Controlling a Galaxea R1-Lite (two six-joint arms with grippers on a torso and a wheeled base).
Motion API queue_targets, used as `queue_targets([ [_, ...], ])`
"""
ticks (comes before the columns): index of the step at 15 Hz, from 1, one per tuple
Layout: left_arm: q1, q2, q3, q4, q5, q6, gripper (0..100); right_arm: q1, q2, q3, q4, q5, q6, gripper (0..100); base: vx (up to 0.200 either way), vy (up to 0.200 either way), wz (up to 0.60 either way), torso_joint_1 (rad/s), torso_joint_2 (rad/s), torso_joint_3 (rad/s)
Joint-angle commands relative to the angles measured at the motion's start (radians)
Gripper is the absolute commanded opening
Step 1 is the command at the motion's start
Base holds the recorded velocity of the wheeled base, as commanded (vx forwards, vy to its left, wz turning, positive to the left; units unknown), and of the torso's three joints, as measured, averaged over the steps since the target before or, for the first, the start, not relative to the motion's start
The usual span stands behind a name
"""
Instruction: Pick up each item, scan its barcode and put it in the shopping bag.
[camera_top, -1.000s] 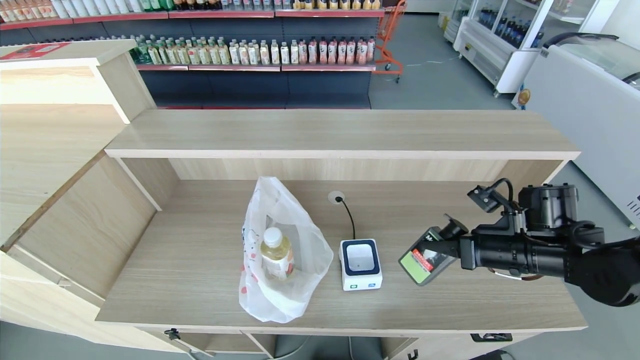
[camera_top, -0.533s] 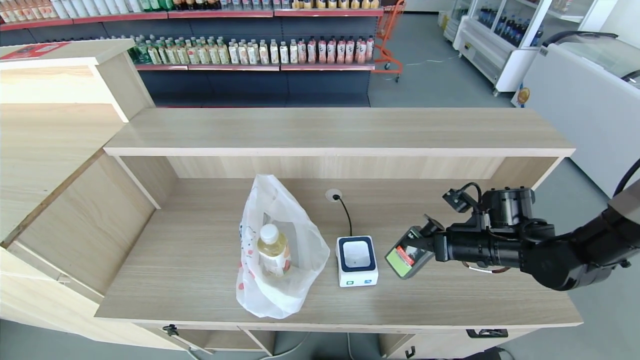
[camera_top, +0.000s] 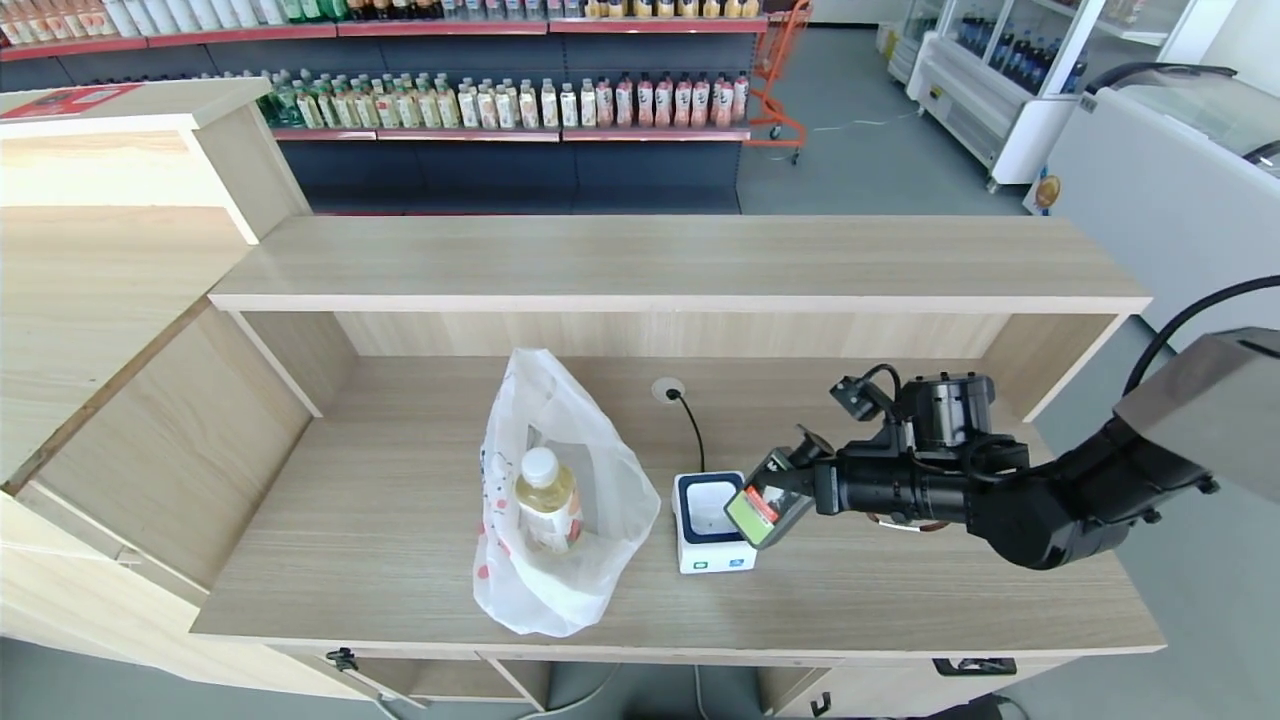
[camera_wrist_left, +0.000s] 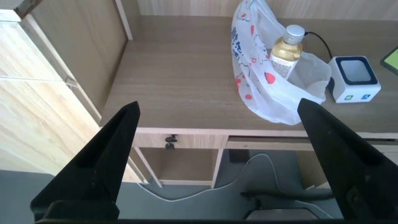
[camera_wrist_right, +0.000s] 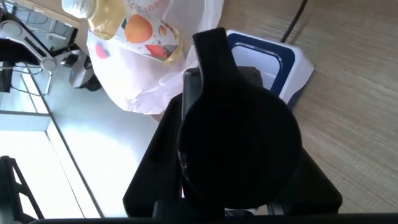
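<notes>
Right gripper (camera_top: 800, 478) is seen clamped on a small packet (camera_top: 760, 503) with a green and red face, the arm being stretched in from the right over the counter (camera_top: 400, 500). The packet is held tilted, its printed face turned up toward the head camera, just beside and slightly above the right edge of the scanner (camera_top: 712, 520); whether the two touch cannot be told. The scanner, a white block with a dark-framed window on top, is set near the middle of the counter, and a black cable (camera_top: 693, 425) is led from its far side to a round port in the counter top. Just left of the scanner the shopping bag (camera_top: 520, 400) is stood open, white with red spots, and a bottle (camera_top: 548, 500) of pale yellow drink with a white cap is kept upright inside it. Left gripper (camera_wrist_left: 217, 109) is held above the near left edge of the counter, well apart from the bag, its fingers spread wide with nothing between them.
</notes>
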Motion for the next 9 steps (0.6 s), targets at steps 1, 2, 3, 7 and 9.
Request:
queue_targets([
  [1,0.000,0.000,0.000,0.000,-0.001,-0.001,100,0.010,0.036,-0.024,0.000,0.001,-0.002,0,0.000,0.000,0.00,0.000,0.00,0.000],
  [2,0.000,0.000,0.000,0.000,0.001,-0.001,100,0.013,0.050,-0.041,-0.003,0.000,-0.004,0,0.000,0.000,0.00,0.000,0.00,0.000],
  [3,0.000,0.000,0.000,0.000,0.001,-0.001,100,0.015,0.060,-0.048,-0.005,-0.009,-0.004,0,0.000,0.000,0.00,0.000,0.00,0.000],
  [7,0.000,0.000,0.000,0.000,0.001,-0.001,100,0.032,0.128,-0.082,-0.057,-0.056,-0.002,0,0.000,0.000,0.00,0.000,0.00,0.000],
  [9,0.000,0.000,0.000,0.000,0.001,-0.001,100,0.033,0.151,-0.088,-0.089,-0.059,-0.004,0,0.000,0.000,0.00,0.000,0.00,0.000],
])
